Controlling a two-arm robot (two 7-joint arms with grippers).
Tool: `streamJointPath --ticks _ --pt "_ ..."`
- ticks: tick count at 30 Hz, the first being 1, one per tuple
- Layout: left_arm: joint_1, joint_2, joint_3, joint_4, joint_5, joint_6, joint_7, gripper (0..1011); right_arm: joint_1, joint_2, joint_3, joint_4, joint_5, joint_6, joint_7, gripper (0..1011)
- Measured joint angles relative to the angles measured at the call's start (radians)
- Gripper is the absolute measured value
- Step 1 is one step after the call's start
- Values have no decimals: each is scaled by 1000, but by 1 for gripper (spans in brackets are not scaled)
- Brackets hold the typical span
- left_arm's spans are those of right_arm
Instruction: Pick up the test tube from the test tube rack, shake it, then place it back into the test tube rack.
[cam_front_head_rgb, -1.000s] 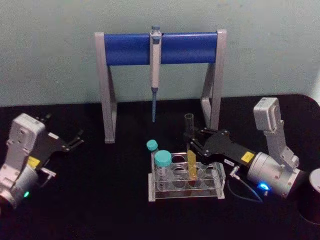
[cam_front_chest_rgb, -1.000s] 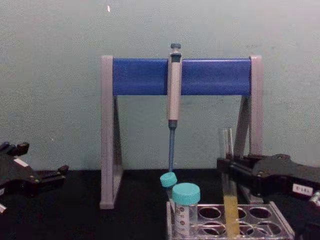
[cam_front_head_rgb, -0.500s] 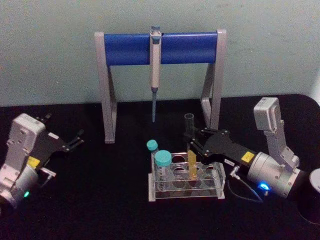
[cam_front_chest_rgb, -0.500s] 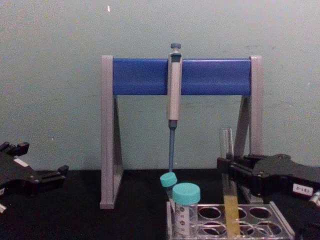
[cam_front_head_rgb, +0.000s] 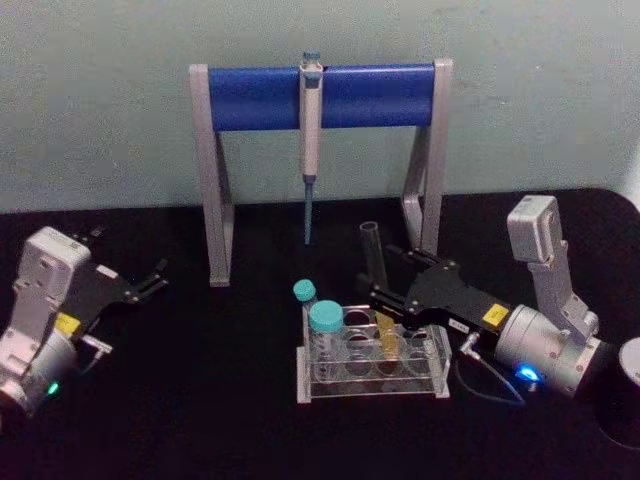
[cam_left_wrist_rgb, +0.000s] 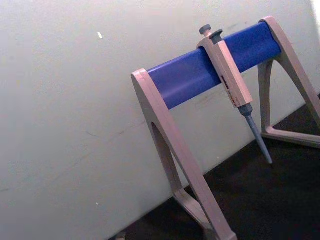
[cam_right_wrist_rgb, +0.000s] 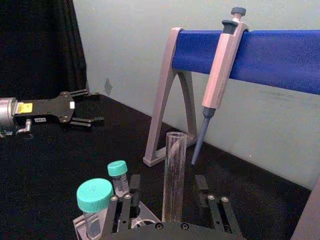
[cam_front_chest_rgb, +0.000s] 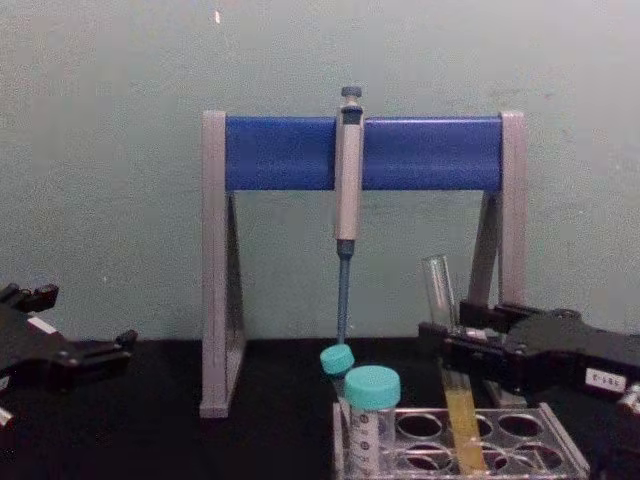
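The test tube (cam_front_head_rgb: 375, 270) is a long clear glass tube with yellow liquid in its lower part. It leans with its open top toward my left, and its bottom end sits in a hole of the clear test tube rack (cam_front_head_rgb: 302, 378). My right gripper (cam_front_head_rgb: 386, 296) reaches in from the right and is opening around the tube at mid-height, just above the rack. From the chest view the tube (cam_front_chest_rgb: 441, 290) slants out of the rack (cam_front_chest_rgb: 548, 412) through the right gripper (cam_front_chest_rgb: 448, 345). The right wrist view sees the tube (cam_right_wrist_rgb: 174, 175) from the side. My left gripper (cam_front_head_rgb: 157, 277) rests open at the far left.
A grey-and-blue pipette stand (cam_front_head_rgb: 250, 97) with a hanging pipette (cam_front_head_rgb: 311, 130) stands behind the rack. Two teal-capped vials (cam_front_head_rgb: 325, 318) sit in the rack's left end. A dark round object (cam_front_head_rgb: 626, 400) lies at the right edge. Black table stretches between the left gripper and the rack.
The test tube has tipped from nearly upright to leaning left at the top. My right gripper has opened in place. The left arm has not moved.
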Motion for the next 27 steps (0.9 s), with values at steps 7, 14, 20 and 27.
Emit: streamJointPath --ticks 7,14,20,27 --pt "0 0 0 0 0 0 0 1001 0 0 0 0 0 0 0 870" --pt "0 0 0 0 0 0 0 1001 0 0 0 0 0 -1 0 1000" --pt "0 0 0 0 0 0 0 1001 0 0 0 0 0 -1 0 1000" --pt "0 0 0 0 0 0 0 1001 -5 0 1 -7 -2 -16 -3 1000"
